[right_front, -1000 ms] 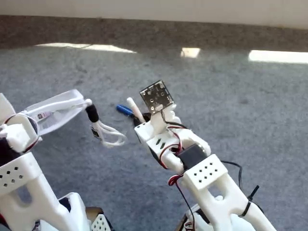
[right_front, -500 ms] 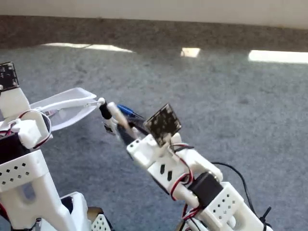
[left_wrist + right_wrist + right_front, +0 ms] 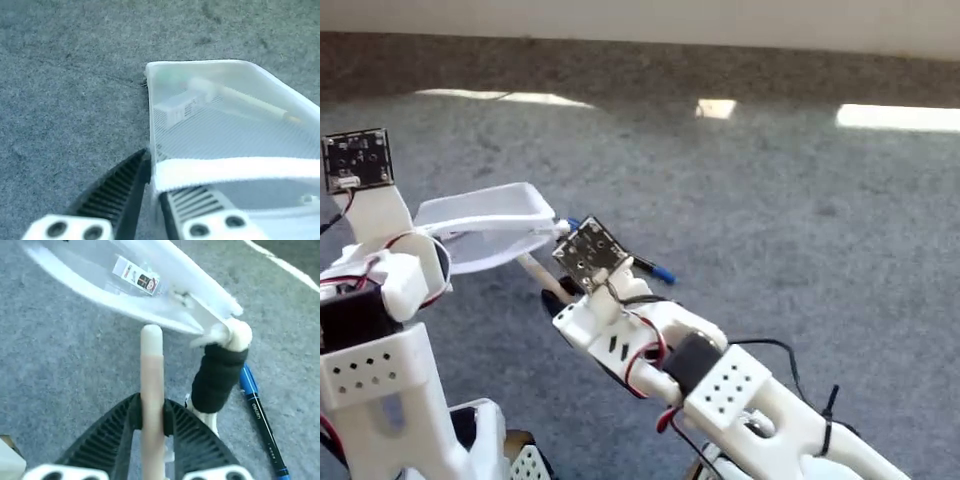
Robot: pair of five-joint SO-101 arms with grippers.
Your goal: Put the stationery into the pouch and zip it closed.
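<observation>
Pinching the pouch (image 3: 225, 125) by its white rim in the left claw (image 3: 152, 175), pressed together on the fabric and lifted off the grey worktop (image 3: 800, 200), presumably to hold the mouth raised and facing the other arm. Already inside, seen through the mesh wall: a small white block (image 3: 175, 107) and a pale stick (image 3: 240, 97) lying slantwise. Gripping a cream pen (image 3: 151, 370) in the right claw (image 3: 151, 412), clamped on the barrel with the free end aimed forward, just short of the pouch's lower edge and near the black zip pull (image 3: 217, 377) hanging from the corner. Held lengthwise like that, most likely, for sliding end-first through the opening. Cannot tell whether lined up with the mouth or just beneath it. Lying on the worktop beside the zip pull: a blue pen (image 3: 260, 420), to be fetched afterwards. Judged roughly midway: insertion in hand, one more pen, then zipping. Worth watching the dangling pull, close enough to snag the pen tip
</observation>
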